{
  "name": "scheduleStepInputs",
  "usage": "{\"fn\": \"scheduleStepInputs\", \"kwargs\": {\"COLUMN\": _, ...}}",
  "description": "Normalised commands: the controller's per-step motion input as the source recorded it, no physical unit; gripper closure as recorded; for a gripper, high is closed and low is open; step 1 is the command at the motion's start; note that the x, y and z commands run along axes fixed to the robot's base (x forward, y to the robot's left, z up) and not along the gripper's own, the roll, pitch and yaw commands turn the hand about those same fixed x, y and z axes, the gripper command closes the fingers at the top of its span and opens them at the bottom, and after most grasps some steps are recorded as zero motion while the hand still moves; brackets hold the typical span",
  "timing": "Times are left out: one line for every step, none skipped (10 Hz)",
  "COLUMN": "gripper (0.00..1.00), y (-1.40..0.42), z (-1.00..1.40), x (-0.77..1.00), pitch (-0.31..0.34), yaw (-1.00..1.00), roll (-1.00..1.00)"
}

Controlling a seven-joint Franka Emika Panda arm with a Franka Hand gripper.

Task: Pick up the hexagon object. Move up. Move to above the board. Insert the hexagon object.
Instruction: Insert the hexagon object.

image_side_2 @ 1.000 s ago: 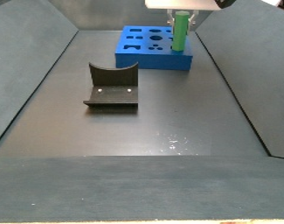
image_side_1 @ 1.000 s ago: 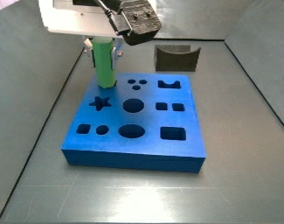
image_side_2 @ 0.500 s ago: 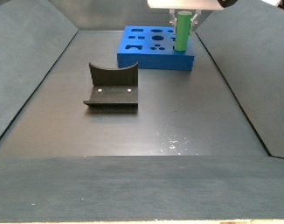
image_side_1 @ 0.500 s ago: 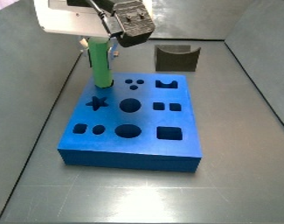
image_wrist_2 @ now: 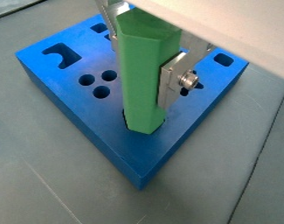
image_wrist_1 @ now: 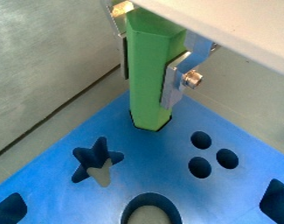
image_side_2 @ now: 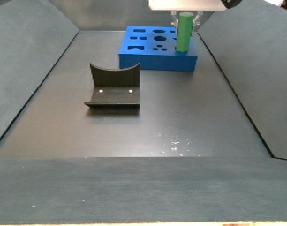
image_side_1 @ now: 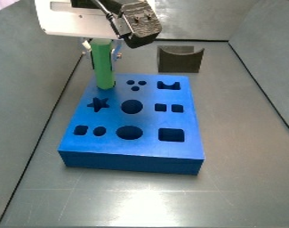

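over the last second i've watched the green peg (image_side_1: 102,64) barely move in the side frame, and its foot still sits at the far corner of the blue board (image_side_1: 140,147), above the star cut-out (image_side_1: 98,104). i read that as the travel being over and the insertion step under way.

the hand (image_side_1: 102,43) is clamped on the peg near its top, silver fingers (image_wrist_2: 173,77) pressed to two flat faces; nothing else is between them.

in both wrist views the peg stands upright, a slim bright green six-sided column with clean edges and a matte skin. its lower end meets the board's top by the corner; in a wrist view (image_wrist_1: 150,118) it seems to enter a hole, though i can't tell how deep it sits.

the dark bracket (image_side_2: 111,87) stays well clear, centre left of the other side frame.
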Motion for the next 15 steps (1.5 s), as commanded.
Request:
{"fn": "scheduleStepInputs", "kwargs": {"gripper": 1.00, "y": -0.02, "z": -0.38, "x": -0.13, "pitch": -0.126, "yaw": 0.00, "roll": 0.09}}
{"fn": "scheduleStepInputs", "kwargs": {"gripper": 1.00, "y": 0.00, "z": -0.68, "x": -0.10, "pitch": -0.297, "yaw": 0.00, "roll": 0.12}}
{"fn": "scheduleStepInputs", "kwargs": {"gripper": 1.00, "y": 0.00, "z": -0.10, "x": 0.00, "pitch": 0.000, "yaw": 0.00, "roll": 0.02}}
{"fn": "scheduleStepInputs", "kwargs": {"gripper": 1.00, "y": 0.05, "z": -1.00, "x": 0.02, "pitch": -0.040, "yaw": 0.00, "roll": 0.03}}
{"fn": "scheduleStepInputs", "kwargs": {"gripper": 1.00, "y": 0.09, "z": -1.00, "x": 0.26, "pitch": 0.000, "yaw": 0.00, "roll": 0.00}}
{"fn": "scheduleStepInputs", "kwargs": {"gripper": 1.00, "y": 0.09, "z": -1.00, "x": 0.36, "pitch": 0.000, "yaw": 0.00, "roll": 0.00}}
{"fn": "scheduleStepInputs", "kwargs": {"gripper": 1.00, "y": 0.08, "z": -1.00, "x": 0.39, "pitch": 0.000, "yaw": 0.00, "roll": 0.00}}
{"fn": "scheduleStepInputs", "kwargs": {"gripper": 1.00, "y": 0.07, "z": -1.00, "x": 0.43, "pitch": 0.000, "yaw": 0.00, "roll": 0.00}}
{"fn": "scheduleStepInputs", "kwargs": {"gripper": 1.00, "y": 0.00, "z": -1.00, "x": 0.48, "pitch": -0.023, "yaw": 0.00, "roll": -0.01}}
{"fn": "scheduleStepInputs", "kwargs": {"gripper": 1.00, "y": 0.00, "z": -0.09, "x": 0.00, "pitch": 0.000, "yaw": 0.00, "roll": 0.05}}
{"fn": "scheduleStepInputs", "kwargs": {"gripper": 1.00, "y": -0.08, "z": -1.00, "x": -0.13, "pitch": -0.157, "yaw": 0.00, "roll": 0.00}}
{"fn": "scheduleStepInputs", "kwargs": {"gripper": 1.00, "y": -0.08, "z": -1.00, "x": 0.00, "pitch": 0.000, "yaw": 0.00, "roll": 0.03}}
{"fn": "scheduleStepInputs", "kwargs": {"gripper": 1.00, "y": -0.07, "z": -1.00, "x": 0.00, "pitch": 0.000, "yaw": 0.00, "roll": 0.03}}
{"fn": "scheduleStepInputs", "kwargs": {"gripper": 1.00, "y": -0.04, "z": -1.00, "x": 0.06, "pitch": 0.000, "yaw": 0.00, "roll": 0.02}}
{"fn": "scheduleStepInputs", "kwargs": {"gripper": 1.00, "y": -0.02, "z": -1.00, "x": 0.13, "pitch": 0.000, "yaw": 0.00, "roll": 0.00}}
